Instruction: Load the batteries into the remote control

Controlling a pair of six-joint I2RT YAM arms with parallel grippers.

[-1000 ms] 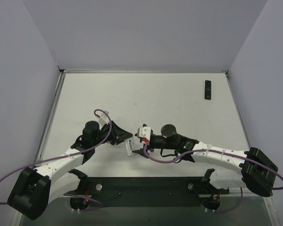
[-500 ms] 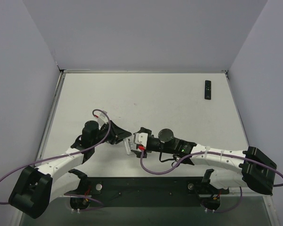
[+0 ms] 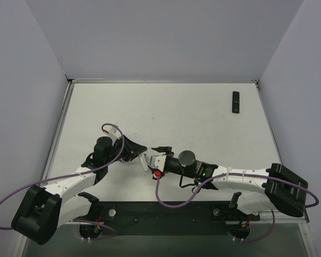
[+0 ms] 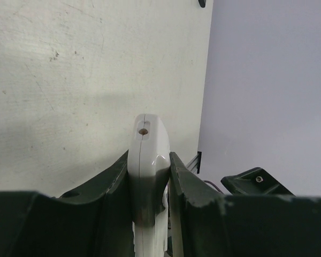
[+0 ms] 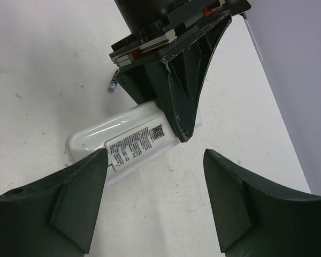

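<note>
Closer now, right fingers wide apart near white remote; left fingers tight on that remote.

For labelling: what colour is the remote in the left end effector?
Remote: white, clearest in the right wrist view.

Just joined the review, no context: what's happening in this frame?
The left gripper is clamped on a white remote, holding it on edge near the front of the table. The right gripper is open, facing the remote's labelled side and gripping nothing. A black remote lies by the table's far right edge. No batteries are visible in any view.
</note>
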